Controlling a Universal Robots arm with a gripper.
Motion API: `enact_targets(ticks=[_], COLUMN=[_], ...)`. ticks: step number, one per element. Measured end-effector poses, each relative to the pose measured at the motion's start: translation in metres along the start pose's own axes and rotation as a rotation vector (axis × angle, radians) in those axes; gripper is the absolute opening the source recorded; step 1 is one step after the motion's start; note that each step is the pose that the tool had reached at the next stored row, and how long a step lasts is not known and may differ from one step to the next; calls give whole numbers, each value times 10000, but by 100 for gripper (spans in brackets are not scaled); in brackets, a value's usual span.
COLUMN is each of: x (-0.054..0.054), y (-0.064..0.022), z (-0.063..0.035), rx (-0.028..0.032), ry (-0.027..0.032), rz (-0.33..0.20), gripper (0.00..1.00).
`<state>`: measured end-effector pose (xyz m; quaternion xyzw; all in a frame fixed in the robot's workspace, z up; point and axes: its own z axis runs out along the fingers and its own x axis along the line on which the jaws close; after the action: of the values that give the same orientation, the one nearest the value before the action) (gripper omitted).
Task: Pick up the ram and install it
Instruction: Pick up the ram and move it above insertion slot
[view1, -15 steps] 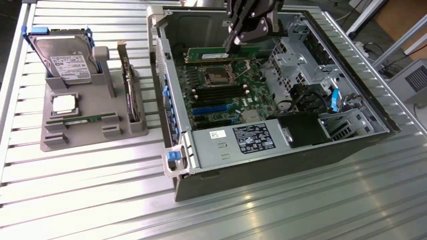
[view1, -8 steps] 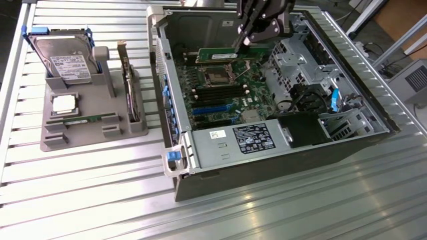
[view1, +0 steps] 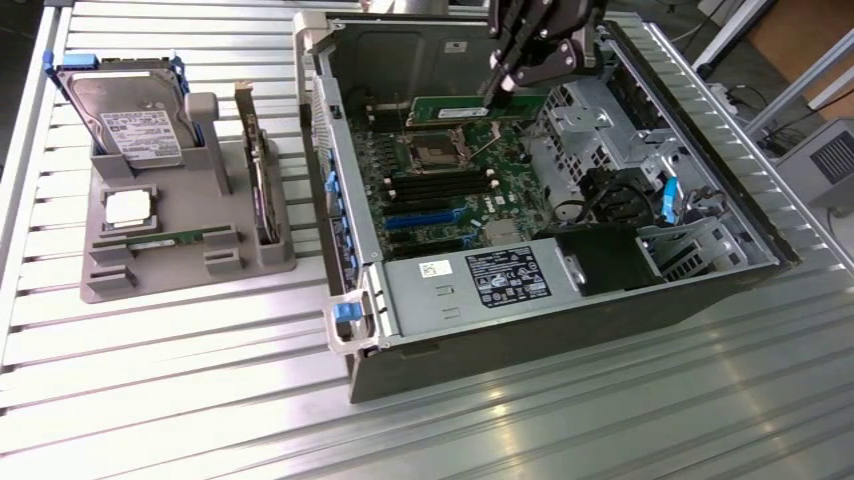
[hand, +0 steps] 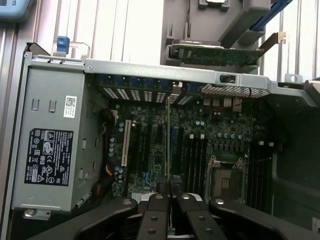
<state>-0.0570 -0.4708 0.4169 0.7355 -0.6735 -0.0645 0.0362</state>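
Note:
The ram (view1: 461, 105) is a slim green stick held lengthwise and on edge inside the open computer case (view1: 350, 262), above the motherboard (view1: 461, 200) on the far side of the CPU socket (view1: 437, 150). My gripper (view1: 507, 88) comes down from above and is shut on it near its middle. In the wrist view the ram (hand: 167, 135) shows edge-on as a thin line running away from my gripper (hand: 170, 194), with the black fingers (hand: 156, 220) pressed on either side. I cannot tell whether the stick touches the board.
A grey fixture (view1: 100, 285) on the exterior view's left holds a hard drive (view1: 134, 120), a silver CPU chip (view1: 130, 207), an expansion card (view1: 260, 170) and another green stick (view1: 167, 241). Black memory slots (view1: 434, 188), a power supply (view1: 494, 280) and a drive cage (view1: 587, 115) crowd the case.

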Motion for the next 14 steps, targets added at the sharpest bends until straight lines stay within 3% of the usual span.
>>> enact_targets(ticks=[5, 9, 14], x=[-5, -148, -223], y=[-64, -103, -247], z=[0, 3, -6], rx=[-5, -6, -12], ry=[3, 12, 16], rz=[1, -4, -32], gripper=[12, 12, 12])
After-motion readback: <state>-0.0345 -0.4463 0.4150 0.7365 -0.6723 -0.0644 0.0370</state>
